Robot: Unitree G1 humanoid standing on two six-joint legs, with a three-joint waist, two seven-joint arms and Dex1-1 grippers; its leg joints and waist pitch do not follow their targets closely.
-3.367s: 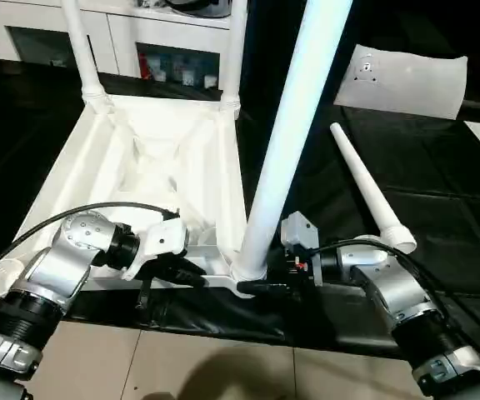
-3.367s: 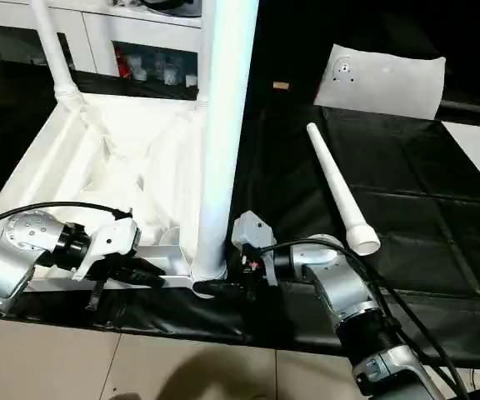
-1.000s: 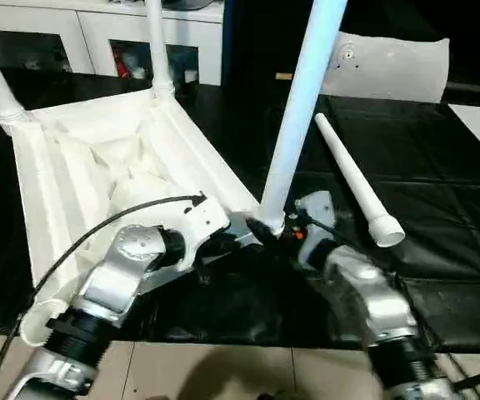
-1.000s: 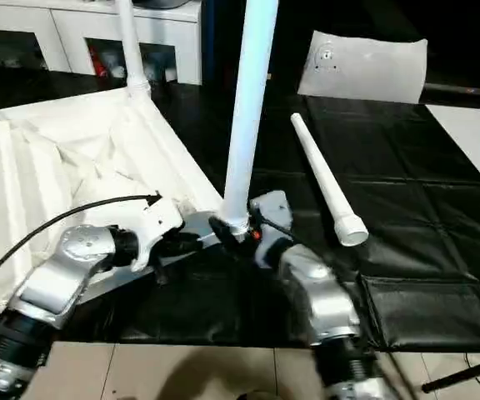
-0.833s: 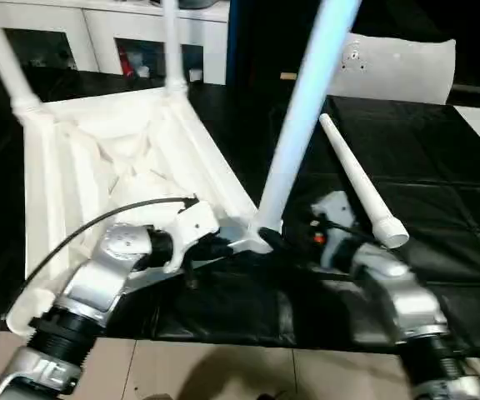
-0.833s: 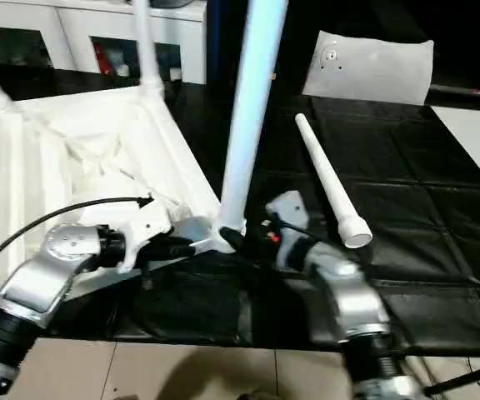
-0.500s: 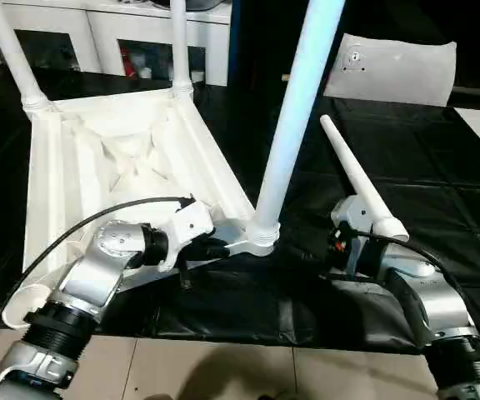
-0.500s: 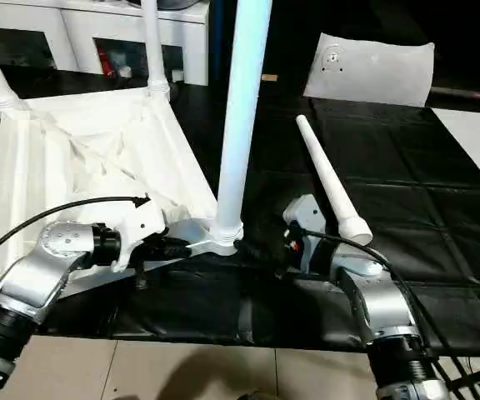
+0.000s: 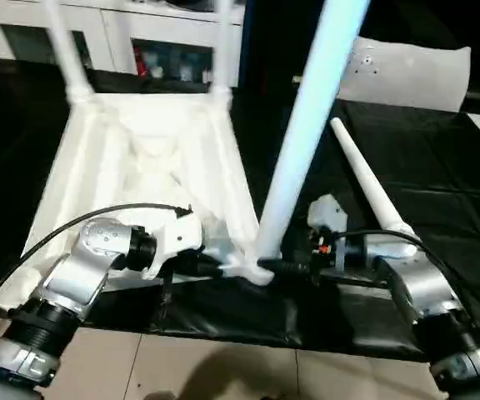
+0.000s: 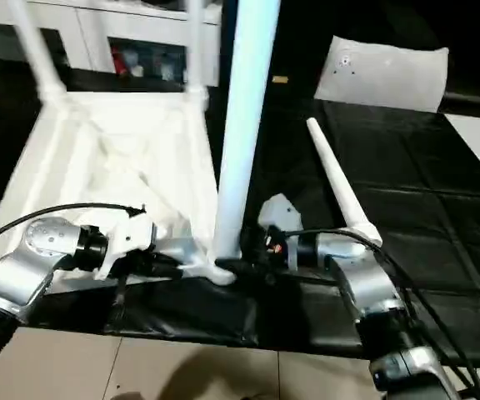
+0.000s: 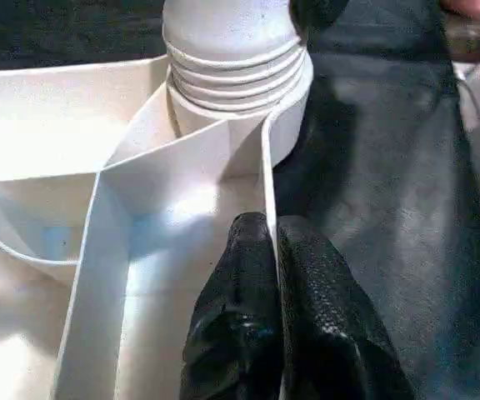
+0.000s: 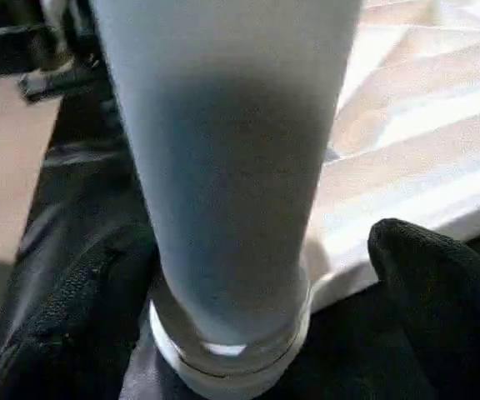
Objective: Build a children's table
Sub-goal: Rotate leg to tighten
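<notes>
— Starting from the left end effector: what has it got?
— Its two black fingers are pressed together on the thin side wall of the children's table, just short of the near corner socket. The left wrist view shows the screw threads of the near leg seated in that socket, which the head views blur.
— And the right end effector?
— Spread wide, one finger on each side of the near leg's base, not squeezing it. The right wrist view makes that gap plain; in the head views the fingers merge into a dark shape at the leg's foot.
— Where does the table itself lie?
— Upside down on the black-covered work surface, ribbed underside up, two far legs upright in their sockets. The near corner sits right at the surface's front edge, beige floor just beyond.
— Anything else nearby?
— A loose leg lies on the black cover beside the right forearm, and a flat whitish panel lies well behind it. Open black surface stretches to the right of both.
</notes>
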